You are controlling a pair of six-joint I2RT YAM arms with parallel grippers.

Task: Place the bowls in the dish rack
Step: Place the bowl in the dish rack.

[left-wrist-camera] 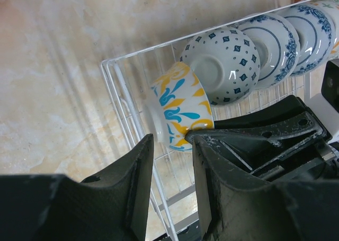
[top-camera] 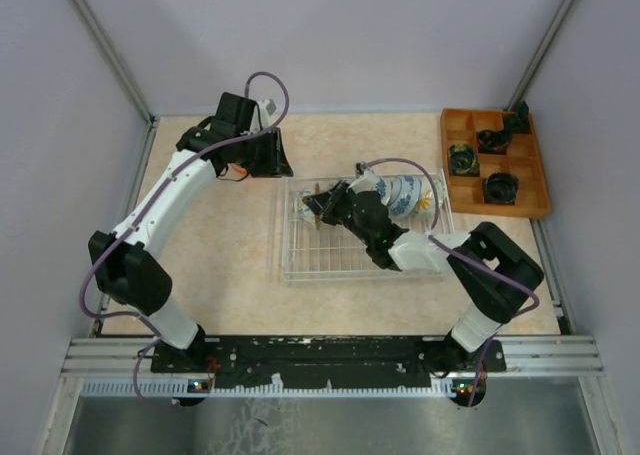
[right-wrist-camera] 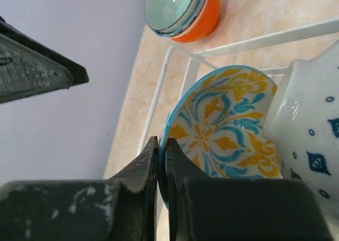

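The pale wire dish rack (top-camera: 300,265) lies mid-table with a row of blue-patterned bowls (top-camera: 410,193) standing on edge along its back. My right gripper (right-wrist-camera: 162,145) is shut on the rim of a yellow-and-blue bowl (right-wrist-camera: 228,130), which stands on edge at the rack's left end against a dotted bowl (right-wrist-camera: 312,140). The left wrist view shows that same yellow-and-blue bowl (left-wrist-camera: 180,106) and dotted bowl (left-wrist-camera: 222,61). My left gripper (left-wrist-camera: 170,145) hangs open and empty just outside the rack's back-left corner (top-camera: 272,163). An orange bowl (right-wrist-camera: 204,18) with a green bowl (right-wrist-camera: 172,8) nested inside sits on the table beyond the rack.
An orange wooden compartment tray (top-camera: 545,200) holding black items (top-camera: 500,187) stands at the back right. The rack's white wire wall (left-wrist-camera: 119,87) runs between my left fingers and the bowls. Grey walls close in the table on three sides.
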